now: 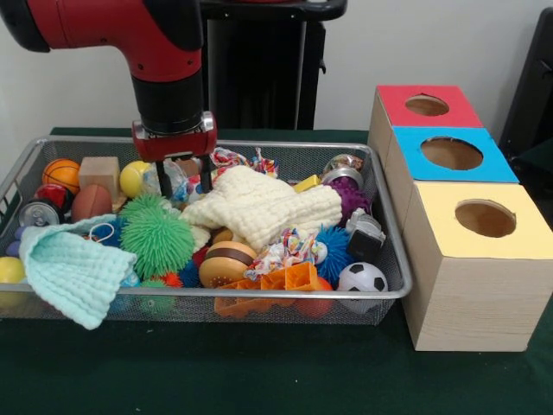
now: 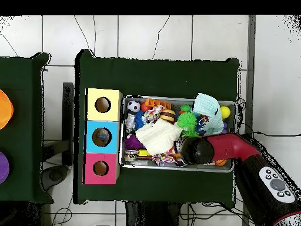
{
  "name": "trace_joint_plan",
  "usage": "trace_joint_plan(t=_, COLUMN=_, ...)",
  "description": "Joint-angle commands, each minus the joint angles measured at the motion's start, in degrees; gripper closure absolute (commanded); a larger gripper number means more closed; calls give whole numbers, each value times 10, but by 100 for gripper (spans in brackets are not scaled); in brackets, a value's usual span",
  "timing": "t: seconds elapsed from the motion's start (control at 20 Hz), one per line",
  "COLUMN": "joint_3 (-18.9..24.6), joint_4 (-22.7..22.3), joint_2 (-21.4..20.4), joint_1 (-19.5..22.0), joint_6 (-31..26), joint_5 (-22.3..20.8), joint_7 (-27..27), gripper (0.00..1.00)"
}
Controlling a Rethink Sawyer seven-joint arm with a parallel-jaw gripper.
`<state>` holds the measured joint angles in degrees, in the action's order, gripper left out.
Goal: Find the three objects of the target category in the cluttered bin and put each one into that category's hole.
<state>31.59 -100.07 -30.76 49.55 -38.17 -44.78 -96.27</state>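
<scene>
The silver wire mesh bin (image 1: 259,294) sits on the green table and is full of toys; it also shows in the overhead view (image 2: 176,168). My gripper (image 1: 183,181) reaches down into the bin's far left part, open, with its tips among small toys next to a yellow ball (image 1: 134,177). I cannot see anything held. A cream knitted cloth (image 1: 263,207) lies in the middle and a green spiky ball (image 1: 155,235) to its left. Three wooden boxes with holes stand beside the bin: red top (image 1: 428,105), blue top (image 1: 451,154), yellow top (image 1: 484,220). In the overhead view the arm (image 2: 235,148) hides the gripper.
A mint cloth (image 1: 73,268) hangs over the bin's near left rim. A basketball (image 1: 60,173), wooden block (image 1: 99,173), can (image 1: 39,212), soccer ball (image 1: 363,278), purple spiky ball (image 1: 350,197) and orange plastic piece (image 1: 276,285) lie in the bin. Something round shows in the blue box's hole (image 2: 102,137).
</scene>
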Motion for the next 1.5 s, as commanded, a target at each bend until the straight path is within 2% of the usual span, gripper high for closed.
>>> trace_joint_plan(t=0.05, joint_3=-14, joint_4=52, joint_2=28, joint_1=4, joint_6=-13, joint_5=-37, joint_7=81, gripper=0)
trace_joint_plan(t=0.7, joint_3=-21, joint_4=57, joint_2=64, joint_1=17, joint_6=18, joint_5=-67, joint_7=93, gripper=0)
trace_joint_plan(t=1.15, joint_3=-12, joint_4=53, joint_2=67, joint_1=28, joint_6=19, joint_5=-71, joint_7=99, gripper=0)
trace_joint_plan(t=1.5, joint_3=5, joint_4=36, joint_2=52, joint_1=45, joint_6=1, joint_5=-52, joint_7=114, gripper=0)
